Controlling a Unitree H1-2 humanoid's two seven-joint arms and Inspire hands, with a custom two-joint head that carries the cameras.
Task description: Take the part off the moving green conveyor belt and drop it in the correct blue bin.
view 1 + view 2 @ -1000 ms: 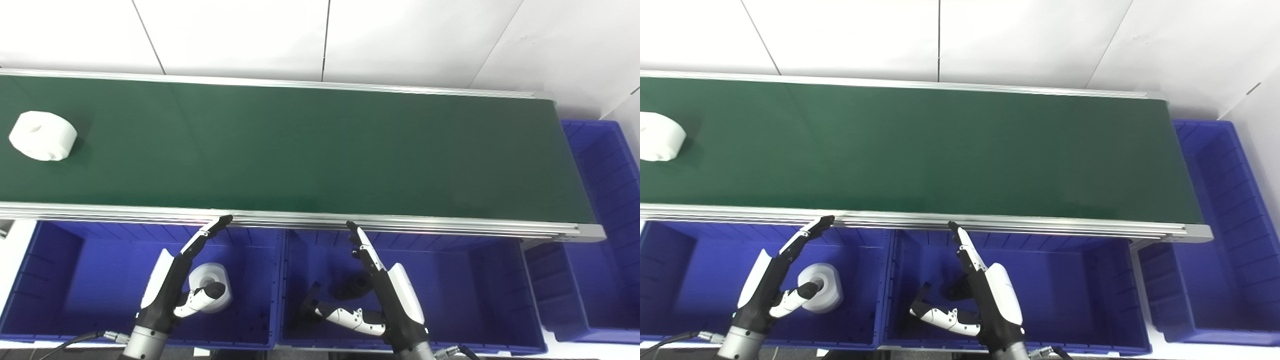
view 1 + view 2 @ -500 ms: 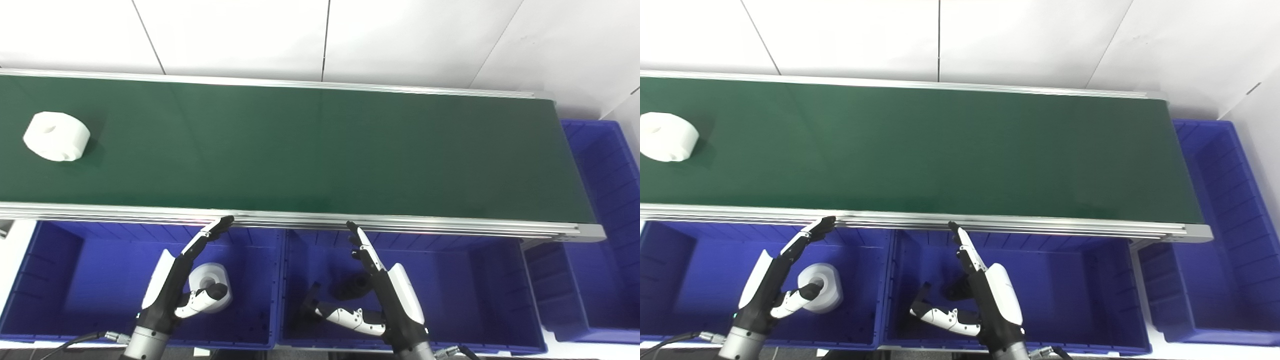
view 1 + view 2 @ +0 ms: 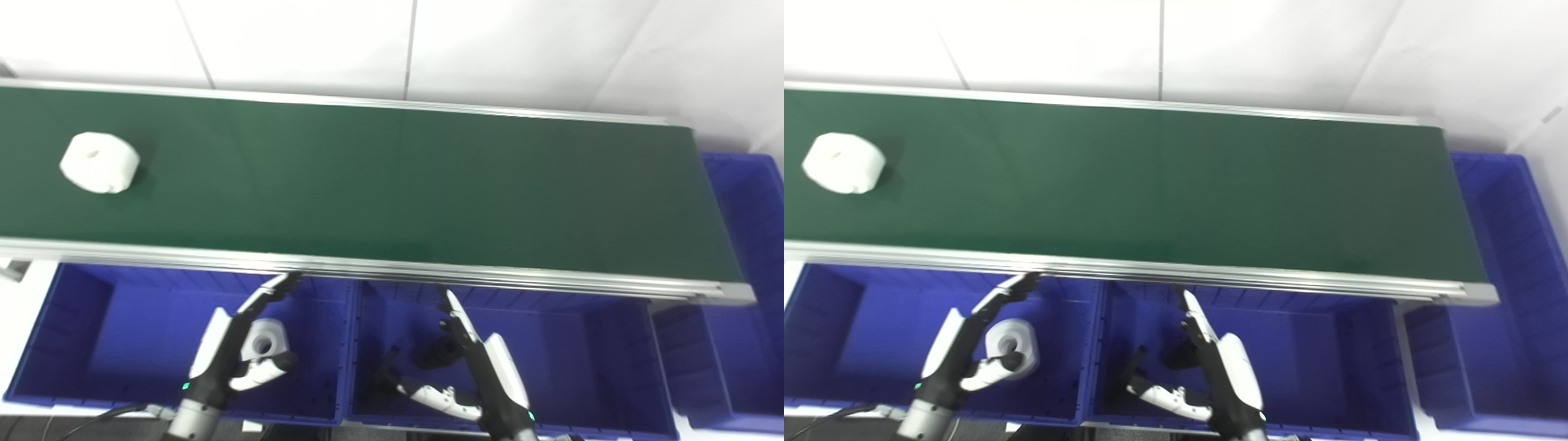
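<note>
A white round part point(image 3: 100, 162) with a centre hole lies on the green conveyor belt point(image 3: 392, 184) at the far left; it also shows in the right eye view point(image 3: 844, 163). My left hand point(image 3: 236, 343) is open and empty, hovering over the left blue bin point(image 3: 92, 343) near the belt's front rail. My right hand point(image 3: 474, 361) is open and empty over the middle blue bin point(image 3: 582, 361). Both hands are far from the part.
Another white part point(image 3: 264, 340) lies in the left bin beside my left hand. A black part point(image 3: 436, 355) lies in the middle bin. A third blue bin point(image 3: 753, 245) stands at the belt's right end. A white wall is behind the belt.
The white part has travelled to the right along the belt. The camera has shifted a little, so the whole picture moved. Both hands stay open over their bins.
</note>
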